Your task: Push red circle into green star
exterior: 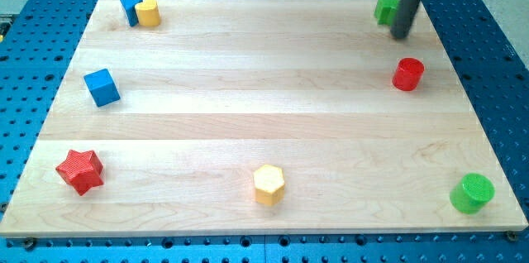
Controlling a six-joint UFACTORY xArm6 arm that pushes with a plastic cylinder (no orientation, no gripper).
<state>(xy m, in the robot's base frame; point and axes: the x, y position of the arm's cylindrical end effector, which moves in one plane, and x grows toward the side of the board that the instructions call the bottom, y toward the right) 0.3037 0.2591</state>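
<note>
The red circle (407, 74) stands near the board's right edge, in the upper half of the view. The green star (385, 9) lies at the board's top right corner, partly hidden behind my rod. My tip (401, 35) rests on the board just right of and below the green star, touching or nearly touching it. The tip is a short way above the red circle and apart from it.
A blue block (130, 9) and a yellow cylinder (149, 13) sit together at the top left. A blue cube (102, 87) lies at the left, a red star (80, 170) at the bottom left, a yellow hexagon (269, 184) at the bottom middle, a green cylinder (473, 193) at the bottom right.
</note>
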